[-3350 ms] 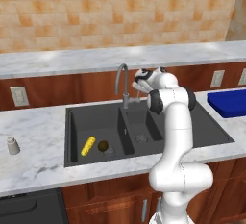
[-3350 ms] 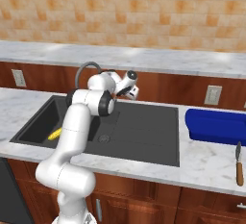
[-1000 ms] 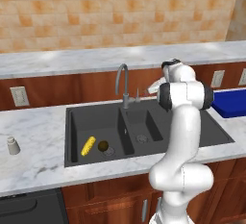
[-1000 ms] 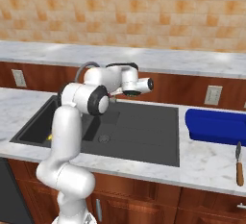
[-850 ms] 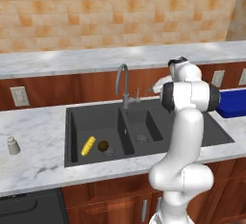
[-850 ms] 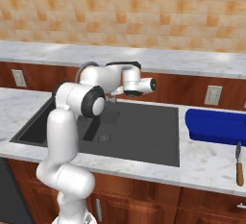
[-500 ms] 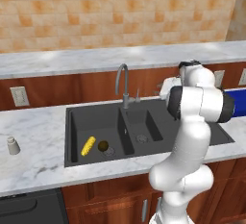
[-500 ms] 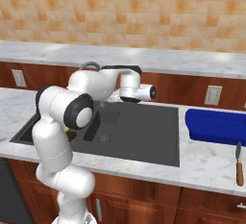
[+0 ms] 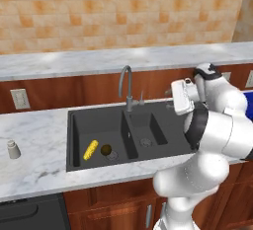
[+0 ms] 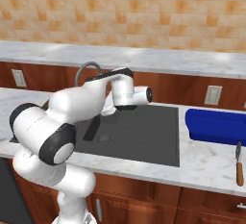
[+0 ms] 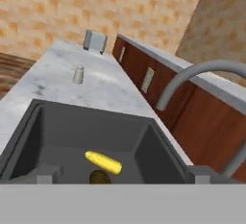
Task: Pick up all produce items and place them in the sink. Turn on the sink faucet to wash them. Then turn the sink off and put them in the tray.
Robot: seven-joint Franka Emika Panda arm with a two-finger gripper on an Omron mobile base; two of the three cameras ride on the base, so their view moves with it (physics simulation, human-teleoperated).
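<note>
A yellow corn cob [image 9: 90, 149] and a dark round fruit [image 9: 105, 150] lie together in the sink's [image 9: 74, 140] wide basin. The faucet [image 9: 126, 87] stands at its back edge. The gripper [image 9: 173, 97] hangs above the narrower basin, jaws spread, holding nothing.

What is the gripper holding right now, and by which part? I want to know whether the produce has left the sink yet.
Nothing is held: the gripper is open and empty. The corn cob and the dark fruit both lie in the sink, in its wide basin.
</note>
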